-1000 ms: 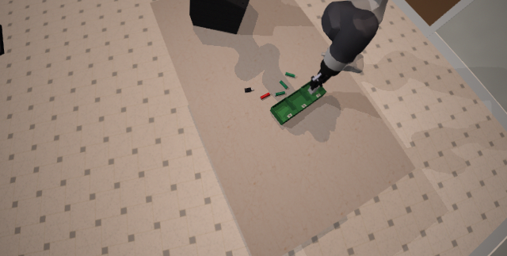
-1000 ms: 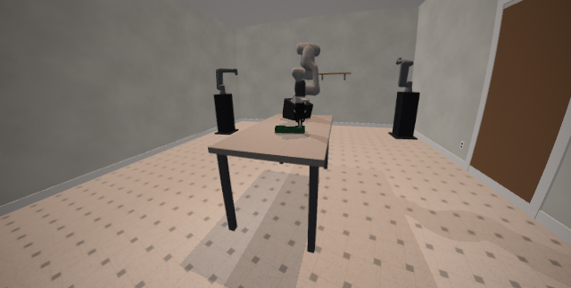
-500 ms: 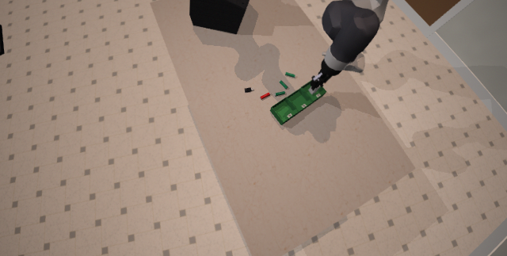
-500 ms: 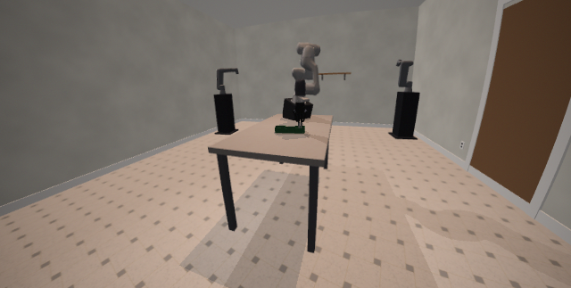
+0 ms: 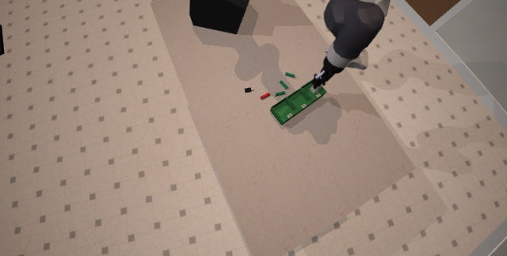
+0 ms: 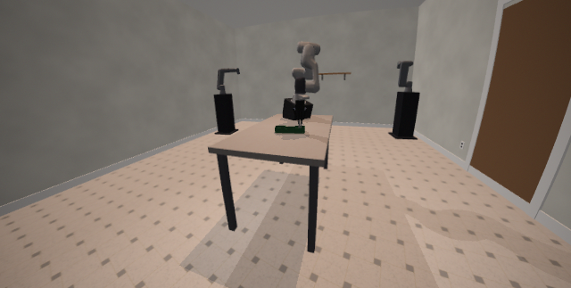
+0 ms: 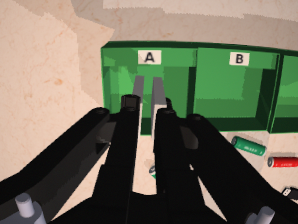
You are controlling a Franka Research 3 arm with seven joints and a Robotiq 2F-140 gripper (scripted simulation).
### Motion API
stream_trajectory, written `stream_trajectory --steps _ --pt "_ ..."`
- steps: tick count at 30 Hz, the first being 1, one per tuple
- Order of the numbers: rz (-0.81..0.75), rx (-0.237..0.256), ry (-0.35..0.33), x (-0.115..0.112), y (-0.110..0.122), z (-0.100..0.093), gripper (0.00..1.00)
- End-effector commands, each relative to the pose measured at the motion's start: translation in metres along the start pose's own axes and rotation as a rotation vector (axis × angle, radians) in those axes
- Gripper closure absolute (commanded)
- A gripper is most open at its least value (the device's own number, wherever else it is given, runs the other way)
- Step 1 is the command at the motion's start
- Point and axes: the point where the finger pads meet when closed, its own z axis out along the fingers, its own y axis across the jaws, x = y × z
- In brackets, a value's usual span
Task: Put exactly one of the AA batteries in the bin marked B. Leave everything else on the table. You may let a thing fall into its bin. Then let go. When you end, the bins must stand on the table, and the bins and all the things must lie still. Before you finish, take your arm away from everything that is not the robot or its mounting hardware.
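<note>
A green tray of bins (image 5: 282, 116) (image 6: 289, 130) lies on the table. In the wrist view its compartments carry the labels A (image 7: 149, 58) and B (image 7: 238, 59). Bin B (image 5: 298, 100) is the middle one. My gripper (image 5: 315, 88) (image 6: 301, 124) (image 7: 147, 90) is slightly open, with nothing held between the fingers. Its tips hang over bin A at the tray's end. Three small green batteries (image 5: 290, 74) (image 5: 283, 85) (image 5: 280, 93) lie on the table beside the tray. One of them shows whole in the wrist view (image 7: 248, 144), and the end of another shows between the fingers.
A small red cylinder (image 5: 264, 96) (image 7: 282, 161) and a small black one (image 5: 248, 89) lie left of the green batteries. The arm's black base block (image 5: 218, 6) stands at the table's far end. Two other arms on black pedestals (image 6: 225, 111) (image 6: 405, 114) stand on the floor.
</note>
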Motion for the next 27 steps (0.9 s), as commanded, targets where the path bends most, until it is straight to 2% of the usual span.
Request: stream_trajectory --steps 1,3,9,13,27 --pt "0.006 0.000 -0.009 -0.003 0.000 -0.004 0.95" --pt "0.006 0.000 -0.009 -0.003 0.000 -0.007 0.95" --pt "0.006 0.000 -0.009 -0.003 0.000 -0.031 0.95" --pt "0.006 0.000 -0.009 -0.003 0.000 -0.038 0.95" --pt "0.006 0.000 -0.009 -0.003 0.000 -0.038 0.95"
